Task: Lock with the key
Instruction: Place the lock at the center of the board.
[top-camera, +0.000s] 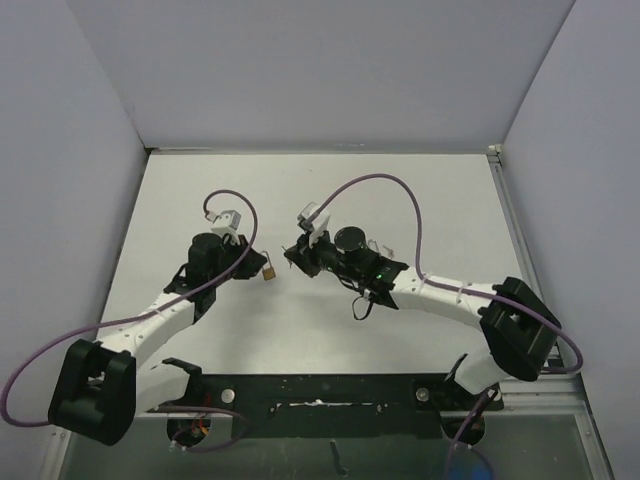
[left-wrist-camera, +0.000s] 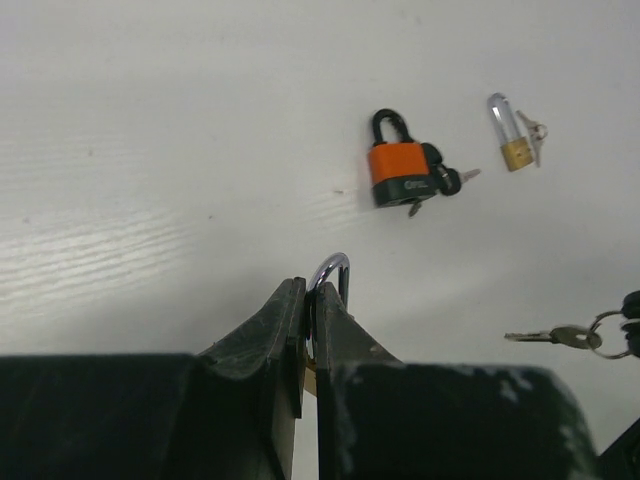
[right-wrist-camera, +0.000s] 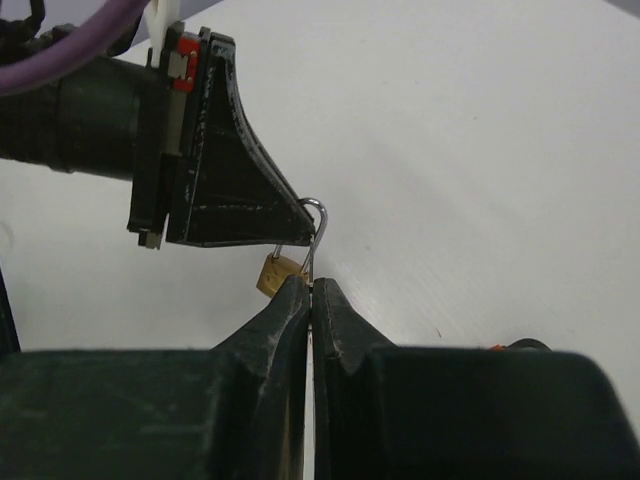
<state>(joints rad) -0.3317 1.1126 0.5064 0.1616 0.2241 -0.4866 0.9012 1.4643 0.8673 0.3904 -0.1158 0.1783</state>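
Note:
A small brass padlock (right-wrist-camera: 280, 274) hangs in the air from its silver shackle (left-wrist-camera: 336, 265), and my left gripper (left-wrist-camera: 311, 290) is shut on that shackle. The shackle is closed, so the body hangs from both legs. My right gripper (right-wrist-camera: 311, 285) is shut, its tips pinching a key. From above, the padlock (top-camera: 269, 270) hangs between the left gripper (top-camera: 256, 262) and the right gripper (top-camera: 293, 255), mid-table. A key (left-wrist-camera: 560, 337) on a ring shows at the lower right of the left wrist view; I cannot tell whether anything holds it.
An orange and black padlock (left-wrist-camera: 400, 172) with keys in it lies on the white table (top-camera: 420, 200). Another small brass padlock (left-wrist-camera: 513, 135) with a key lies to its right. Grey walls close in the table on three sides.

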